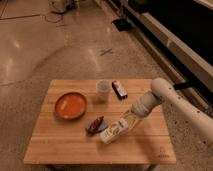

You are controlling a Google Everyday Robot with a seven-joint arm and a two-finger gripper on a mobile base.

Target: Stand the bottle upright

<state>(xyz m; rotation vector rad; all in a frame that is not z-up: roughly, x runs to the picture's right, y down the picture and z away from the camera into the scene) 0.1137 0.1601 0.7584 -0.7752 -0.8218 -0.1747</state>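
Note:
The bottle (pixel 111 133), whitish with a pale printed label, lies slanted on the wooden table (pixel 60 145), its lower end toward the front left and its upper end raised toward the right. My gripper (pixel 125 122) comes in from the right on the white arm (pixel 165 97) and is shut on the bottle's upper end. The fingers hide the cap.
An orange bowl (pixel 70 105) sits at the left. A translucent white cup (pixel 103 90) and a dark snack bar (pixel 119 89) stand at the back centre. A red and blue packet (pixel 95 124) lies just left of the bottle. Shiny floor surrounds the table.

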